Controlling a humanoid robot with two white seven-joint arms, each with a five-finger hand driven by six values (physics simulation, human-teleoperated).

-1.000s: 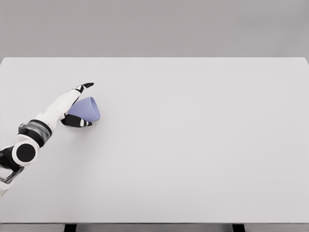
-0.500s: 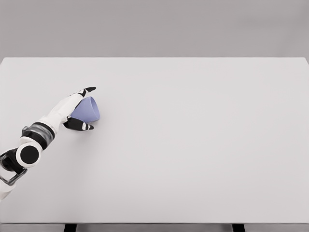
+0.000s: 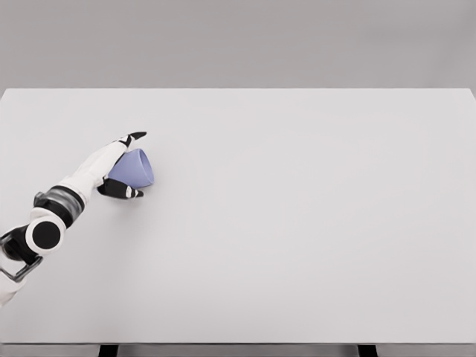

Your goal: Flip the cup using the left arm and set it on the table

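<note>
A pale blue cup (image 3: 134,169) lies on its side at the left of the white table (image 3: 297,216), its wide end pointing right. My left hand (image 3: 128,165) wraps it from the left. One dark-tipped finger (image 3: 135,137) reaches over its far side and the thumb (image 3: 123,190) presses its near side. The narrow end of the cup is hidden behind the palm. The white left arm comes in from the lower left corner. No right arm shows.
The table's left edge lies close to the left forearm (image 3: 56,204). Two dark table legs (image 3: 108,350) show under the front edge.
The left arm has shifted slightly, the forearm rising and the hand closing more snugly around the cup. The cup has stayed nearly in the same spot.
</note>
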